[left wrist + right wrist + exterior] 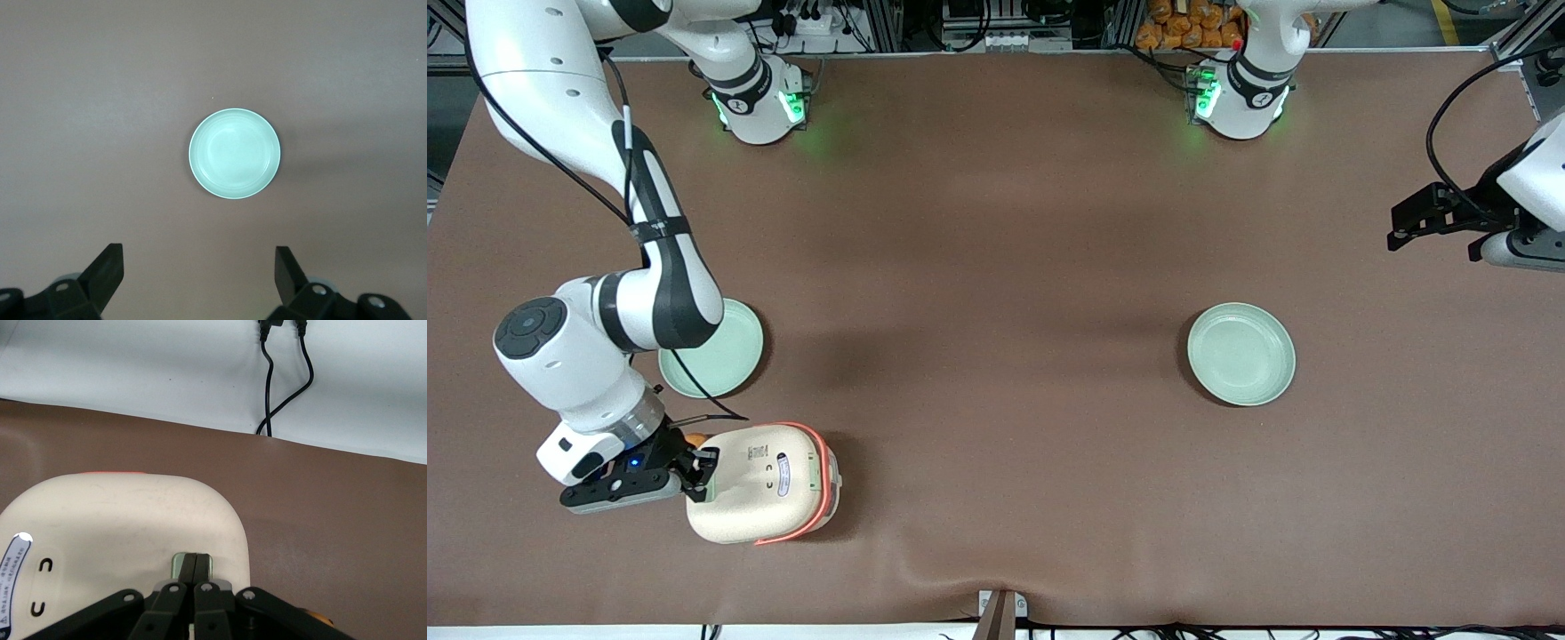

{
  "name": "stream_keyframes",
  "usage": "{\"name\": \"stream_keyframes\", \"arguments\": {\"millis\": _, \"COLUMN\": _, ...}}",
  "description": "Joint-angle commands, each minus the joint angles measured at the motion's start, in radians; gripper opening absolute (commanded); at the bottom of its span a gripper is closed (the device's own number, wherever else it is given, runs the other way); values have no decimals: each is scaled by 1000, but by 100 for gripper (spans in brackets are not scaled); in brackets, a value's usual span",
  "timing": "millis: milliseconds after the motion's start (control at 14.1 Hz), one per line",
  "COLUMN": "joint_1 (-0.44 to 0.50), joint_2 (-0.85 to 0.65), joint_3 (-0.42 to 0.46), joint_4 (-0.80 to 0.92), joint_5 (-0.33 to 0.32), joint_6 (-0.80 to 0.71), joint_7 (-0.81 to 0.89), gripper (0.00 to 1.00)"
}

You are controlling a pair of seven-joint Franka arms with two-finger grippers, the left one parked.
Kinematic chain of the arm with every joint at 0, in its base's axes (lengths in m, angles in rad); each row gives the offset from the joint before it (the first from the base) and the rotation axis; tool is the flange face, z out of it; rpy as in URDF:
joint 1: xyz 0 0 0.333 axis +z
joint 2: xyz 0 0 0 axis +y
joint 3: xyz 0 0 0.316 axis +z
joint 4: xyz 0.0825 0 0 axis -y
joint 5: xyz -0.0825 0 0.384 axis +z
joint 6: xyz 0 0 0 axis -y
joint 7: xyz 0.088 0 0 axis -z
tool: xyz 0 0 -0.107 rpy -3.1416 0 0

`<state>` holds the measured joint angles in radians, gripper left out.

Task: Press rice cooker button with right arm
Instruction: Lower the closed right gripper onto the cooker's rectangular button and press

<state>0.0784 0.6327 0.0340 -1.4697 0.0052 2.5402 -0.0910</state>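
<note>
Front view shows the rice cooker (763, 483) sitting on the brown worktop (996, 267) toward the working arm's end, close to the edge nearest the camera, its cream lid up and an orange-red trim band glowing along one side. An oval sticker (783, 475) lies mid-lid. The right arm (605, 293) bends down over this end of the worktop, and its gripper (704, 472) rests at the end of the cooker's lid that faces the arm. One pale green plate (720, 351) lies farther from the camera than the cooker, partly hidden under the arm's elbow; a second plate (1241, 354) lies well apart, toward the parked arm's end. From the right wrist camera, the gripper (195, 572) has its two fingers (189, 565) pressed together with no gap between them and nothing held, their tips set down on the button (192, 564), a small pale greenish square flush in the lid of the rice cooker (120, 533). Part of the sticker (12, 583) appears at the frame's edge, with two small curved marks beside it. Two black cables (283, 380) hang over a white surface past the worktop's edge.
</note>
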Motion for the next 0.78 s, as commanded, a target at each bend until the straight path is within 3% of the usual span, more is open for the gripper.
{"name": "stream_keyframes", "arguments": {"millis": 0, "joint_1": -5, "joint_2": 22, "joint_3": 3, "joint_4": 6, "joint_5": -14, "joint_6": 29, "joint_7": -26, "gripper": 0}}
{"name": "stream_keyframes", "arguments": {"millis": 708, "joint_1": -3, "joint_2": 25, "joint_3": 3, "joint_4": -12, "joint_5": -18, "joint_6": 26, "joint_7": -26, "gripper": 0}}
